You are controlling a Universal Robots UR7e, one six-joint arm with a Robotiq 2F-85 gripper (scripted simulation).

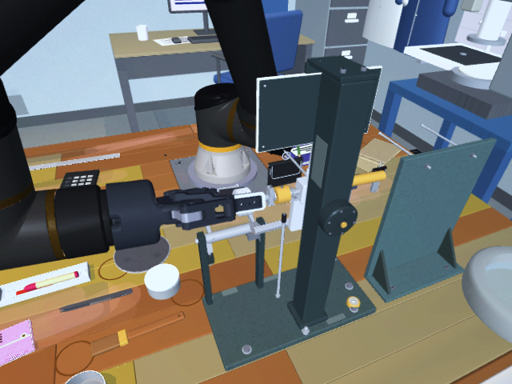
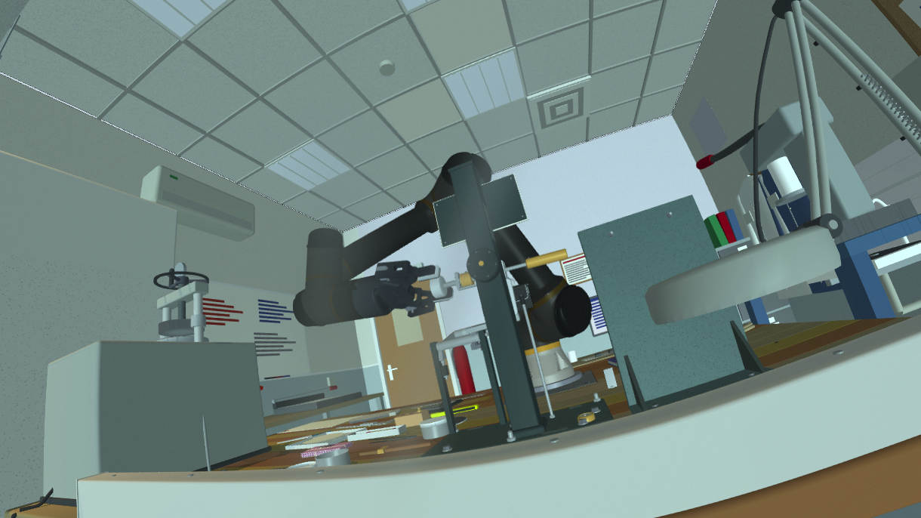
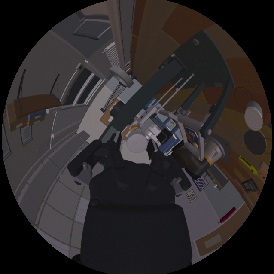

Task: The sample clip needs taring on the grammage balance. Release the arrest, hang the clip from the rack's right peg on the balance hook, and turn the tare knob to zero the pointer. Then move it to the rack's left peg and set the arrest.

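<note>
My gripper (image 1: 258, 201) (image 2: 430, 296) (image 3: 133, 144) reaches in level from the left of the balance column (image 1: 331, 182), open around the white tare knob (image 3: 136, 143) (image 2: 441, 288) and holding nothing. The knob sits on the end of a yellow shaft (image 1: 283, 194) beside the balance's white block (image 1: 298, 204). A yellow-handled lever (image 1: 369, 178) sticks out on the column's far side. The small rack (image 1: 231, 252) stands on the dark base plate below my fingers. A thin rod (image 1: 281, 256) hangs down beside the column. I cannot make out the sample clip.
A grey-green upright panel (image 1: 426, 215) stands right of the balance on the wooden bench. A white puck (image 1: 162, 281), a dark disc (image 1: 140, 254), a calculator (image 1: 80, 178) and a red pen (image 1: 47, 282) lie to the left, under my arm.
</note>
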